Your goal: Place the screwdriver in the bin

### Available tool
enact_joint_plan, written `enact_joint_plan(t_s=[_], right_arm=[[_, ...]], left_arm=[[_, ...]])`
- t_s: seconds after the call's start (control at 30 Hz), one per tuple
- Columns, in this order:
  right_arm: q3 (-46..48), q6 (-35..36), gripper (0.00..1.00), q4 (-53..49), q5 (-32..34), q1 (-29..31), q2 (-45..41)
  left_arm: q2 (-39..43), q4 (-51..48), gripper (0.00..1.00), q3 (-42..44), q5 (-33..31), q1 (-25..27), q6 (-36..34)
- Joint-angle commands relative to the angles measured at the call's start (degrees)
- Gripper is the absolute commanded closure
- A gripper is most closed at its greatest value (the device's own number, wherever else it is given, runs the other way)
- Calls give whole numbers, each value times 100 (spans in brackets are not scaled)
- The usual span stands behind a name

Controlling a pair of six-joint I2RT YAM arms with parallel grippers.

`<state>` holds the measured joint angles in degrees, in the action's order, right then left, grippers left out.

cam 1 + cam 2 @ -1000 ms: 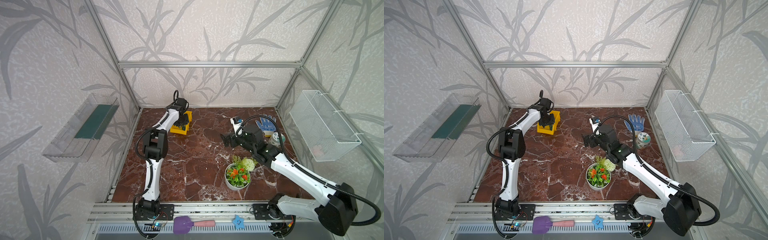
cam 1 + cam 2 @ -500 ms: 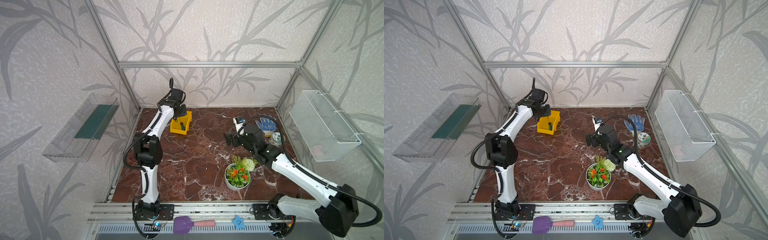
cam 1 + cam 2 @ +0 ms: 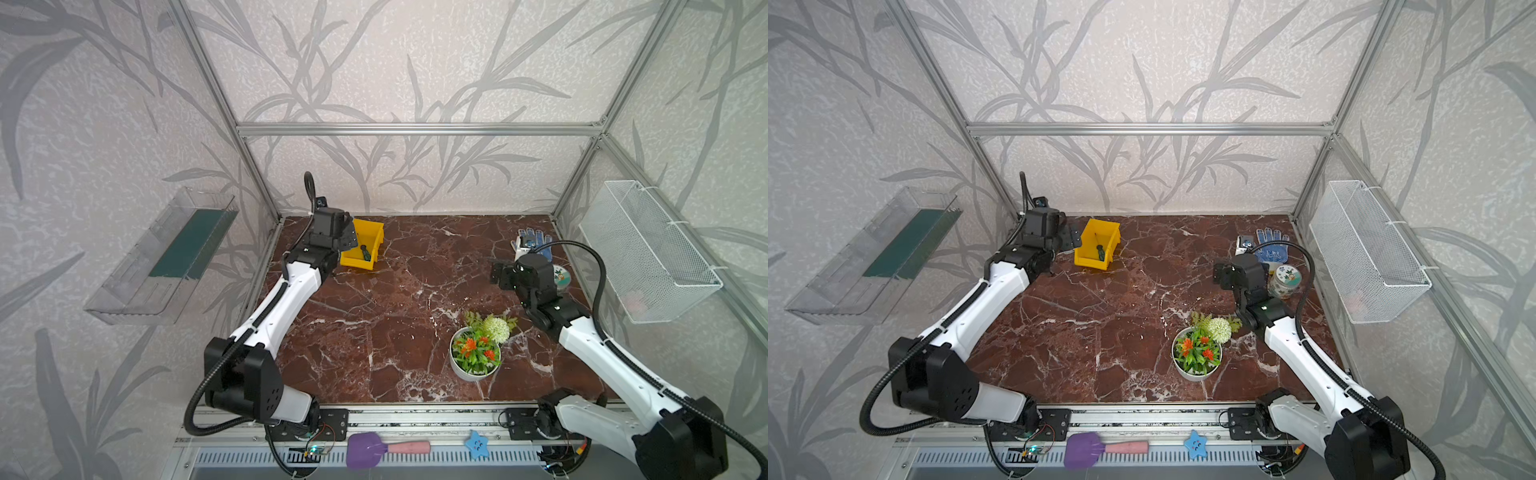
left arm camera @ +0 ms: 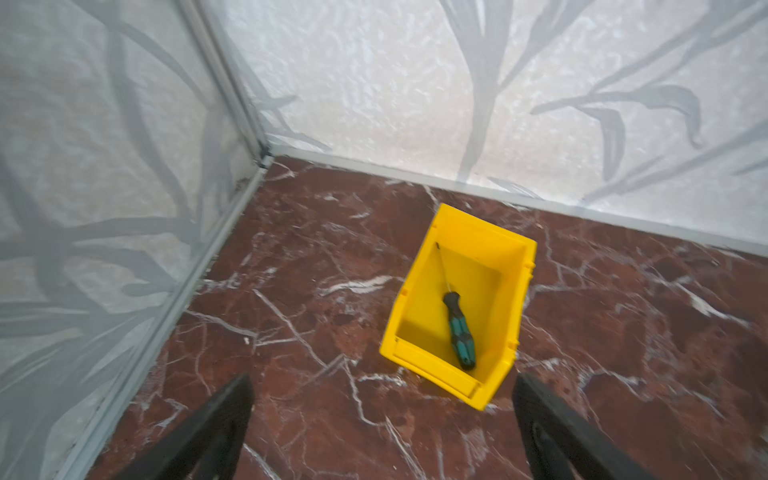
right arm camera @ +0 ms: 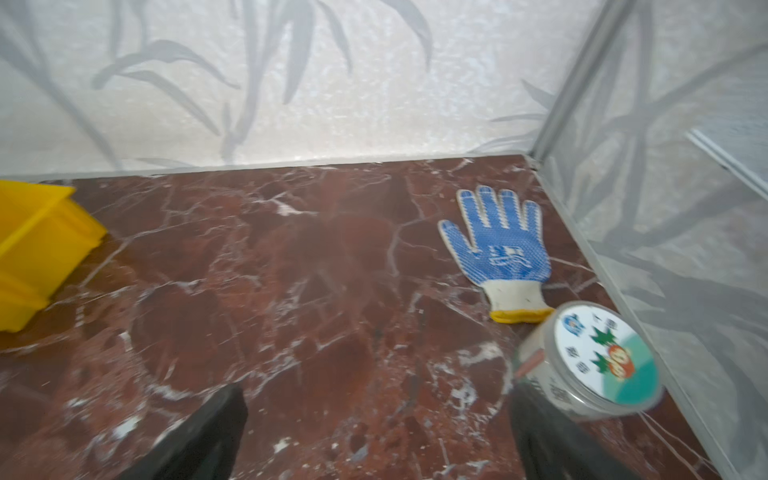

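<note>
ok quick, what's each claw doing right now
Left claw: open, holding nothing; the screwdriver lies in the bin.
Right claw: open, holding nothing.

We find the screwdriver (image 3: 365, 252) lying inside the bin (image 3: 358, 262) on the desk (image 3: 415, 291); the left pincer (image 3: 349, 240) sits just beside it.

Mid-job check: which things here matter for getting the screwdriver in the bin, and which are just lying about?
Job: screwdriver, lying inside yellow bin; left tool, open.
Lying about: glove, jar, flower pot, spatula, star toy, wire basket, clear tray.
</note>
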<state>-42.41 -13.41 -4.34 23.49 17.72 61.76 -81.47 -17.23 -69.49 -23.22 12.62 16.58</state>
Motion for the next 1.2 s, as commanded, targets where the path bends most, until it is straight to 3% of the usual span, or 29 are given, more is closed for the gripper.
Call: enact_joint_plan(t_s=[0.0,0.13,0.2,0.33,0.43,0.5,0.7,0.97,1.1,1.17], right_arm=[[477,-224,1,451,727,-268,-117],[1279,315,1,1379,1166,-269,-151],[1512,254,1,1574,1367,-269,-89],[1753,23,1,1645,1668,-269,143],[1978,-21,1,1956,1954,-269,383],[1880,-100,1,1811,2063,-262,463],[1803,260,1,2306,2320,-251,830],[1441,591,1,2470,2646,-251,1444],[1484,833,1,2908,2642,-251,1572],[1611,913,1,3282,2550,-251,1568]], left_arm=[[276,1010,1,722,-1440,-5,160],[287,2306,1,1958,-2498,-5,596],[137,2691,1,2348,-2921,3,640],[-366,2625,1,2483,-3910,12,626],[-595,1727,1,2086,-4455,-5,1022],[-798,2220,1,2134,-4761,-23,626],[-1041,3679,1,2399,-4875,-74,-906],[-1578,3292,1,2410,-4518,-109,-633],[-1617,5076,1,2957,-3892,-153,-1429],[-1588,5052,1,2966,-3746,-179,-1404]])
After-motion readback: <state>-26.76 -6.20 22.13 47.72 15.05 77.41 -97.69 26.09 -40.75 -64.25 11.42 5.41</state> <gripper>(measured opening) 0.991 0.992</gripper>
